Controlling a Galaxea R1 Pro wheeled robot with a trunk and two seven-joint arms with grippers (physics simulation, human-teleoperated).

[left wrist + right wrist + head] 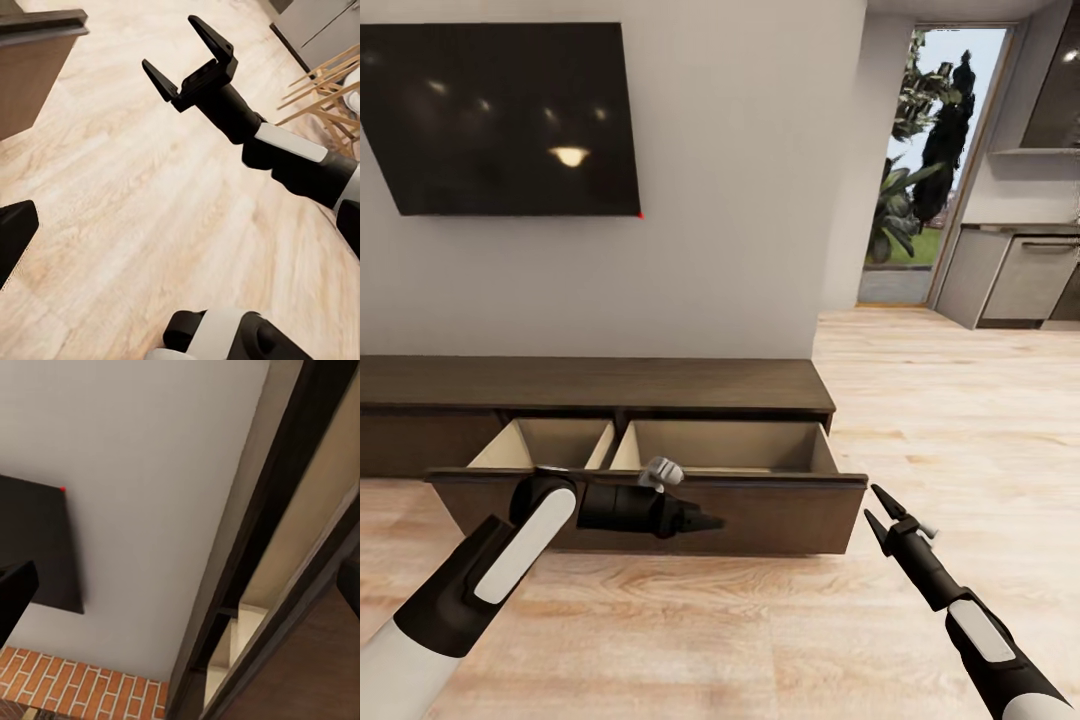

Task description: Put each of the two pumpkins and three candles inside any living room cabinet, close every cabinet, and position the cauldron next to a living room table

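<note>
In front of the cabinet (600, 385) | its drawer (660, 490) is hanging open | stiff wood, likely needing a push on its front | left gripper (705, 521) jaws apart, holding nothing | right gripper (880, 506) jaws apart, holding nothing

Both arms are black with white panels (2 pointed black fingers (166, 80) each).

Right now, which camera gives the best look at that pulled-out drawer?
The head view: the cabinet drawer shows whole, pulled out, both compartments empty. The right wrist view catches a close slice of its pale inside; the left wrist view, just a dark corner.
</note>
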